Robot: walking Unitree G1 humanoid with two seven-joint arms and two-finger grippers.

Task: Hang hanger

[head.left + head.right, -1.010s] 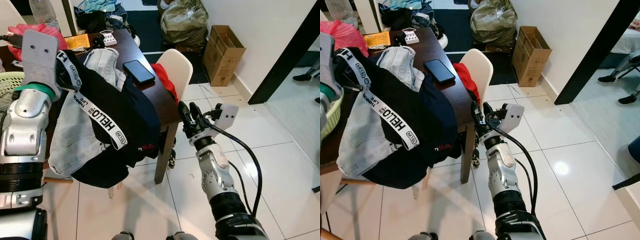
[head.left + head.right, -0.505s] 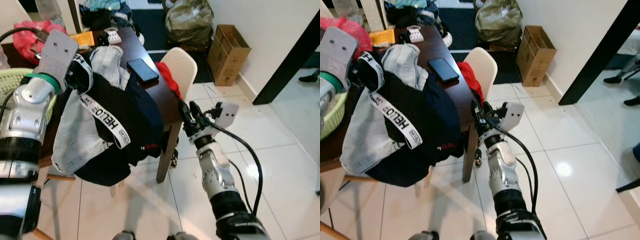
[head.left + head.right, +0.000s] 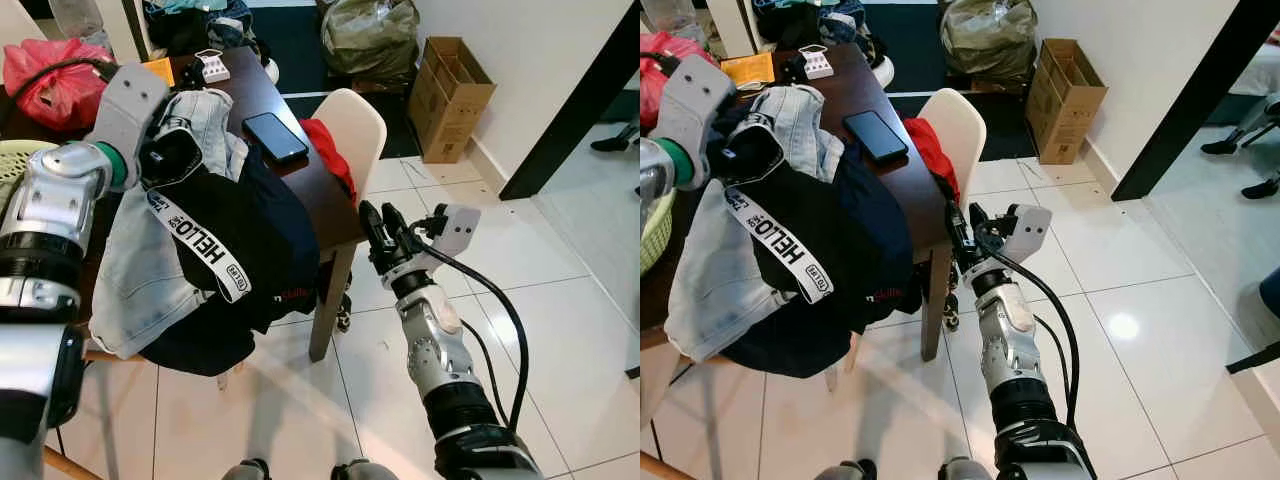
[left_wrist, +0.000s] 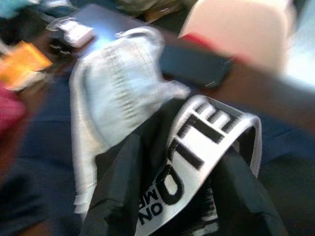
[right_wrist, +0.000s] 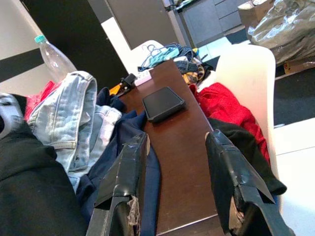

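Left gripper [image 3: 172, 150] open around black garment [image 3: 235, 230]; right gripper [image 3: 378, 232] spread.

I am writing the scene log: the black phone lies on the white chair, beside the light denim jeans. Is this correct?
Not quite. The black phone lies on the dark wooden table, not on the white chair; it is beside the light denim jeans. The right eye view shows this.
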